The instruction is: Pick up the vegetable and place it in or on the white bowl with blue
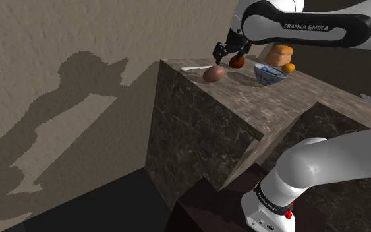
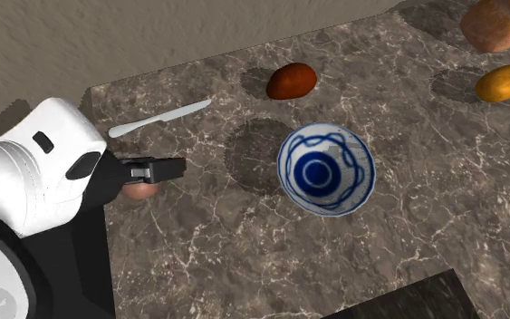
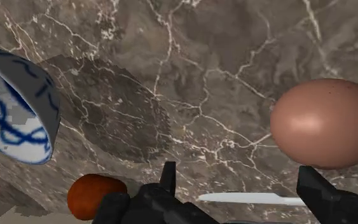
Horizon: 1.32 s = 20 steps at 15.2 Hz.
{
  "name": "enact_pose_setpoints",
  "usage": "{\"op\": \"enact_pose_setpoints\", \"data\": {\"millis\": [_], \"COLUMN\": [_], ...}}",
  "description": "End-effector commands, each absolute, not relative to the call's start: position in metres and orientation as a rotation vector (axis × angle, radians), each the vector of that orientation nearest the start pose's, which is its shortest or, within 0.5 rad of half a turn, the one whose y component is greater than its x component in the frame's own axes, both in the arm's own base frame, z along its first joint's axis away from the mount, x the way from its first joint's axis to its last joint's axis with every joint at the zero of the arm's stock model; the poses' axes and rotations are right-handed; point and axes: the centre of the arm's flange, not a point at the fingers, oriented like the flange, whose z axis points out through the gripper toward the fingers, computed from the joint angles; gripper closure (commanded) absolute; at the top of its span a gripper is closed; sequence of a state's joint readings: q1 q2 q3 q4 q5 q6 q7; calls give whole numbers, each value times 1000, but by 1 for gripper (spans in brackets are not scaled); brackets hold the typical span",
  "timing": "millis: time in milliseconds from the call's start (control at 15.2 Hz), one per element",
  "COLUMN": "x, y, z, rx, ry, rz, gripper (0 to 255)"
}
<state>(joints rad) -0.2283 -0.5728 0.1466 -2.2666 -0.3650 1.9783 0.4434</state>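
A smooth brown, egg-shaped vegetable (image 1: 213, 74) lies near the marble counter's corner, mostly hidden under the hand in the second exterior view (image 2: 137, 190). My gripper (image 1: 228, 54) hangs open just above it, holding nothing. In the wrist view the vegetable (image 3: 323, 124) lies off to one side of the open gripper (image 3: 241, 191), beyond one finger. The white bowl with blue pattern (image 2: 325, 169) stands upright and empty in the middle of the counter (image 1: 270, 74), apart from the vegetable. Its rim (image 3: 15, 108) appears in the wrist view.
A rounded red-brown item (image 2: 291, 81) sits beyond the bowl, a grey knife (image 2: 158, 118) near the counter's edge. An orange fruit (image 2: 506, 82) and a bread-like lump (image 2: 506, 23) lie at the far side. The counter (image 1: 197, 112) drops off steeply close to the vegetable.
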Motion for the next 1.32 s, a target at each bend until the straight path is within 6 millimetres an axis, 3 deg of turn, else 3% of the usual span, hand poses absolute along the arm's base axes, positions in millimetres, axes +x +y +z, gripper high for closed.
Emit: {"op": "enact_pose_setpoints", "data": {"millis": [0,594,1254], "x": [426,508,570], "y": [-49,-113,-219], "z": [566,525,507], "rx": [-3390,-3372,-3118], "ry": [903,1582,2401], "rz": [-505,-670,-851], "gripper": [0,0,0]}}
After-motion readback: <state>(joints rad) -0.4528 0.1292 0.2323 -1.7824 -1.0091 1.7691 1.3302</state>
